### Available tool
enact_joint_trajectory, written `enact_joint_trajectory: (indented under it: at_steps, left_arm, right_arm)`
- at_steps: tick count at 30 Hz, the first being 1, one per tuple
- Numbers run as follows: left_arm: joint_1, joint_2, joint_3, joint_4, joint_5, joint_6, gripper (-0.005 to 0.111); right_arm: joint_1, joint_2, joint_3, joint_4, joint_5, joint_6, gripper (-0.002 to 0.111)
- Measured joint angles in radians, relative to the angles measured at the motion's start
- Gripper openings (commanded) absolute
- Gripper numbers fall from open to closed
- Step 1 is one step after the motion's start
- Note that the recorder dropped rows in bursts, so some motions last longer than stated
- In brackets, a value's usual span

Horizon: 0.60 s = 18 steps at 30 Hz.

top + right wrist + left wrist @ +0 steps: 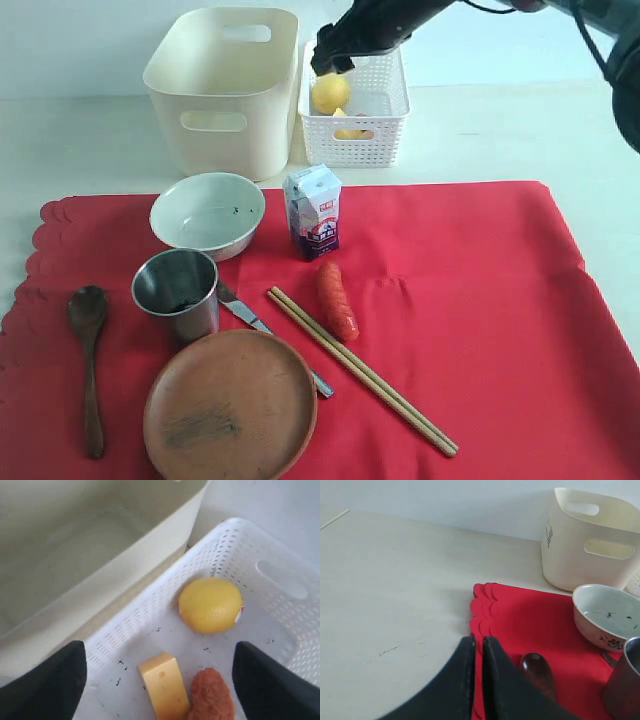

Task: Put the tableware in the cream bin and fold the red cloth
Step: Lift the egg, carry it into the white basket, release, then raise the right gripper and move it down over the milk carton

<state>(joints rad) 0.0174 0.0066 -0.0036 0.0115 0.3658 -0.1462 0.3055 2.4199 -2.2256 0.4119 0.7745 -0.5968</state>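
The red cloth (450, 300) lies flat, scalloped edge to the left. On it are a pale bowl (207, 214), steel cup (177, 293), brown plate (230, 405), wooden spoon (90, 360), knife (250, 318) and chopsticks (360, 370). The cream bin (225, 90) stands behind them, with nothing showing inside it. My right gripper (335, 62) hangs open over the white basket, nothing between its fingers (160, 655). My left gripper (478, 641) is shut and empty, over the cloth's scalloped edge (485, 615) near the spoon (537, 670). It is outside the exterior view.
The white lattice basket (355, 105), right of the bin, holds a lemon (210, 605), a cheese wedge (164, 685) and a brown breaded piece (210, 697). A milk carton (314, 212) and a sausage (337, 298) sit on the cloth.
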Motion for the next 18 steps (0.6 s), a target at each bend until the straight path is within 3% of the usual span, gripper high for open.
enact_joint_trajectory:
  at_steps: [18]
  left_arm:
    - [0.0,0.0,0.0,0.0,0.0,0.0,0.008]
  right_arm:
    - [0.0,-0.147,0.0,-0.156,0.397,0.22,0.076]
